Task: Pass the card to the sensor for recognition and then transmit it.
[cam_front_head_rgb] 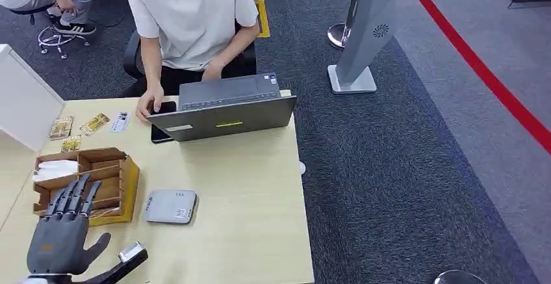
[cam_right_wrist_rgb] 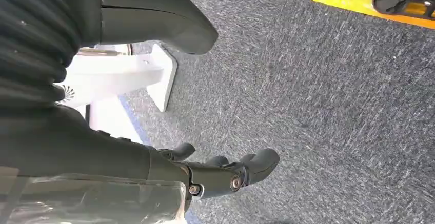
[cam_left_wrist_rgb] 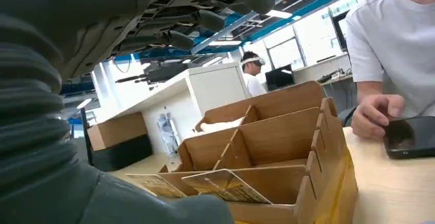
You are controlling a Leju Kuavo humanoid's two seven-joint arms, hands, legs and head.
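Left hand [cam_front_head_rgb: 63,229] hovers, fingers spread, holding nothing, just before wooden card box [cam_front_head_rgb: 120,183] on desk [cam_front_head_rgb: 240,193]. We see cards [cam_left_wrist_rgb: 225,185] in box's nearest slot, grey sensor [cam_front_head_rgb: 170,206] beside box. Right hand [cam_right_wrist_rgb: 215,170] hangs over carpet, fingers loosely apart, empty.

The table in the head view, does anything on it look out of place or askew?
Yes. Three gold cards and a pale card lie loose and at mixed angles on the table beyond the cardboard organizer rather than in its slots. A phone sits partly under the laptop.
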